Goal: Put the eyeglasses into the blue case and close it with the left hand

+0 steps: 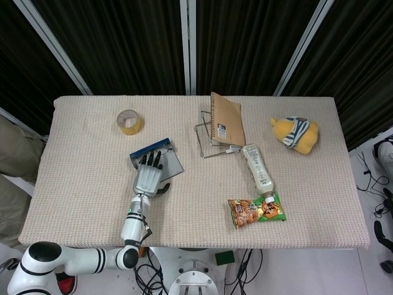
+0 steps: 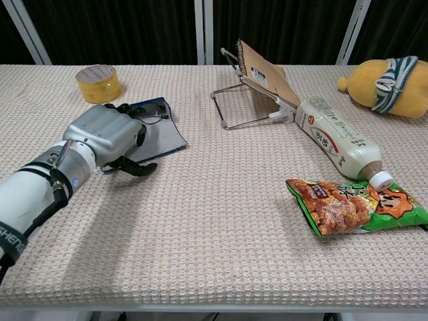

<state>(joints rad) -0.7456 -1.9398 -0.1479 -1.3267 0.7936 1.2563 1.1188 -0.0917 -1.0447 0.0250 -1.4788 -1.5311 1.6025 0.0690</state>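
Beige woven worktop (image 1: 86, 184): left hand (image 1: 147, 178) lies palm-down on the open blue case (image 1: 173, 165), fingers spread over the eyeglasses (image 2: 158, 115), gripping nothing; yellow tape roll (image 1: 129, 121) sits beyond.

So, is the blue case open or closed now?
Open. The case lies with its flap spread flat on the table, and the left hand rests on its near edge.

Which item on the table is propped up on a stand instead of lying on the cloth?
The brown spiral notebook, leaning tilted on the wire stand. The bottle, snack bag and tape roll rest directly on the cloth.
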